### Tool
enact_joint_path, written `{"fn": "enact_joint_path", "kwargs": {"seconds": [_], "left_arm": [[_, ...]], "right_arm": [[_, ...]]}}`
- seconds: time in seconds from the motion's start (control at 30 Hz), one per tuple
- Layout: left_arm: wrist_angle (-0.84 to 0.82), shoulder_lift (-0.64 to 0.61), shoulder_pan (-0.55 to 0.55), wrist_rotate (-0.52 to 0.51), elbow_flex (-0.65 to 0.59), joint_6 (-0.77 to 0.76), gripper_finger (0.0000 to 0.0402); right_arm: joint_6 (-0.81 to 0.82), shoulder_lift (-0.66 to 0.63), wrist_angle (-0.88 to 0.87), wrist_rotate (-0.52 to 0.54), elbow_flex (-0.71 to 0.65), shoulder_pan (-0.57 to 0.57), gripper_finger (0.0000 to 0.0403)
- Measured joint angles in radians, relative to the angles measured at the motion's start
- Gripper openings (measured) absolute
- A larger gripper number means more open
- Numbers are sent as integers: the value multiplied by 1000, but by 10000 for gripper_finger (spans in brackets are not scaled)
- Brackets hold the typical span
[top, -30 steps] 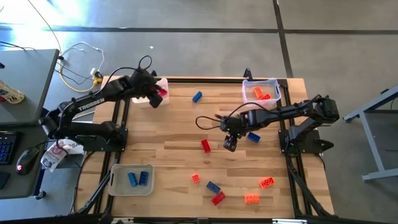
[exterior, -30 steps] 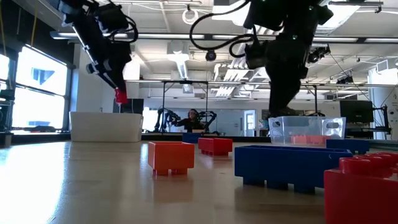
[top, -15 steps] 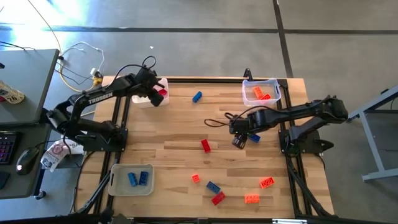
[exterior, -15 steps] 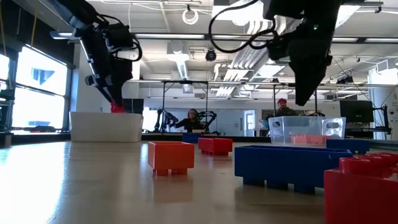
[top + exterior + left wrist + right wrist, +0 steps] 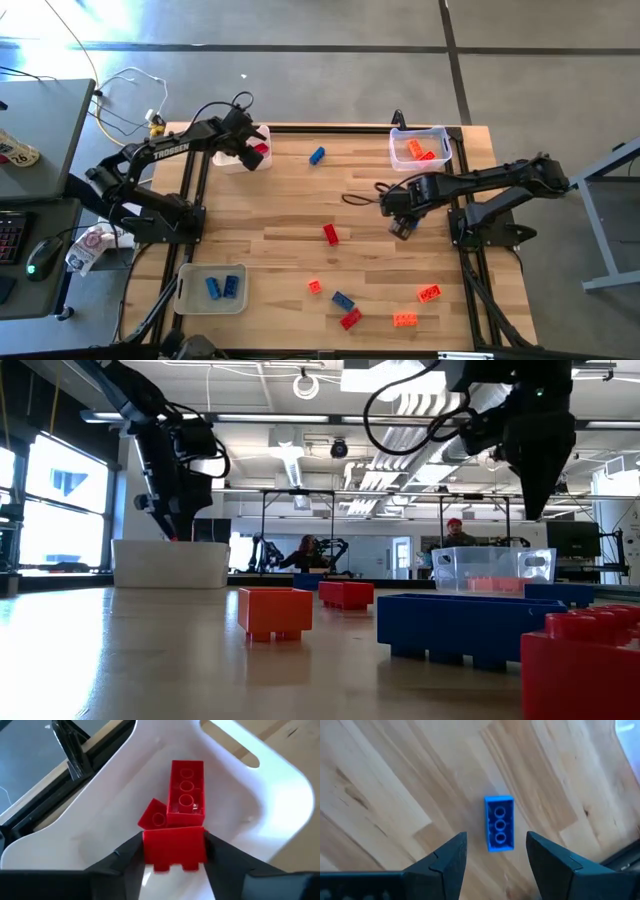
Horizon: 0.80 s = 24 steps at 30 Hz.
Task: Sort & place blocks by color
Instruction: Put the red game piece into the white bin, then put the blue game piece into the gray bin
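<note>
Left tool is down inside the white tray at the far left of the tabletop, its fingers flanking a red block; whether they still pinch it, I cannot tell. Two more red blocks lie in that tray just beyond. Right tool hangs over the right side, jaws spread wide and empty, well above a blue block lying flat on the wood.

Trays: three, one near left, two far | red blocks: five, three in far-left tray | blue blocks: five, two in near-left tray | orange blocks: five, two in far-right tray | robot arms: two
</note>
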Motion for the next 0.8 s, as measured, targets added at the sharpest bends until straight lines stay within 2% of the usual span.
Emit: {"fn": "enact_joint_path", "kwargs": {"seconds": [0.3,0.57,0.8], "left_arm": [[-6,0,0,-4,5,7,231],[-69,-11,-23,-1,142,35,232],[-99,-66,-90,99,248,30,234]], "right_arm": [[2,0,-76,-60,0,0,190],[22,0,-121,-85,0,0,190],[22,2,-103,-85,0,0,190]]}}
